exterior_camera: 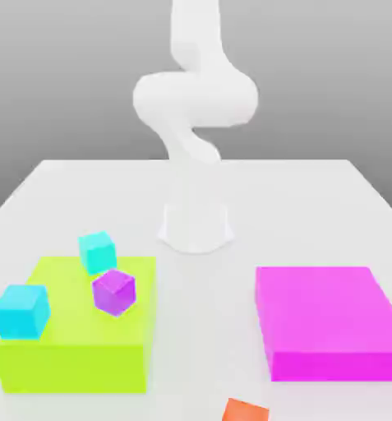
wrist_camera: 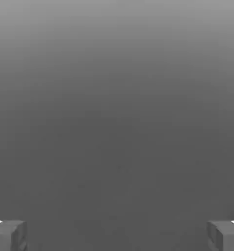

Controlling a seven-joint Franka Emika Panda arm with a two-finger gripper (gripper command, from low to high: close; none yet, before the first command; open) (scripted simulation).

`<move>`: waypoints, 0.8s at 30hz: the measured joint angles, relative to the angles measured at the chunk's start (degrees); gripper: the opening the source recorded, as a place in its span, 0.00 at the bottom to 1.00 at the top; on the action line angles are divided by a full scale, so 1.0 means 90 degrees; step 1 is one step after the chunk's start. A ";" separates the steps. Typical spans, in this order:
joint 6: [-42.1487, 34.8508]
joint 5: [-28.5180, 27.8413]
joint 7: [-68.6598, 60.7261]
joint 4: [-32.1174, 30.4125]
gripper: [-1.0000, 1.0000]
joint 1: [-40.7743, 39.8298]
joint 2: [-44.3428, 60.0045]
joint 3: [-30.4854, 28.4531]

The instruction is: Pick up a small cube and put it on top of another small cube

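Note:
The small orange-red cube [exterior_camera: 246,410] lies on the white table at the near edge of the exterior view, partly cut off by the frame. The small purple cube [exterior_camera: 113,292] rests on top of a big yellow-green block [exterior_camera: 67,355] at the exterior view's left. The arm [exterior_camera: 195,99] rises from its base at mid-table and leaves the frame at the top, so the hand is out of the exterior view. In the hand view my gripper [wrist_camera: 117,235] is open, its grey fingertips [wrist_camera: 11,234] far apart with nothing between them. It faces only grey backdrop.
Two cyan cubes sit on the yellow-green block: one [exterior_camera: 97,251] at its far edge, one [exterior_camera: 21,311] at its left side. A big magenta flat block [exterior_camera: 326,321] lies at the exterior view's right. The arm's white base [exterior_camera: 196,226] stands behind both blocks.

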 joint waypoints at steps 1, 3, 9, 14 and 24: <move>0.0067 -0.0047 0.0126 0.0007 0.50 -0.0064 0.0251 0.0083; 0.0193 -0.0143 0.0370 0.0019 0.50 -0.0180 0.0726 0.0236; 0.0560 -0.0478 0.1122 0.0056 0.50 -0.0438 0.2118 0.0616; 0.0862 -0.0768 0.1753 0.0087 0.50 -0.0552 0.3276 0.0828; 0.1500 -0.1000 0.2772 0.0139 0.50 -0.0455 0.5547 0.0921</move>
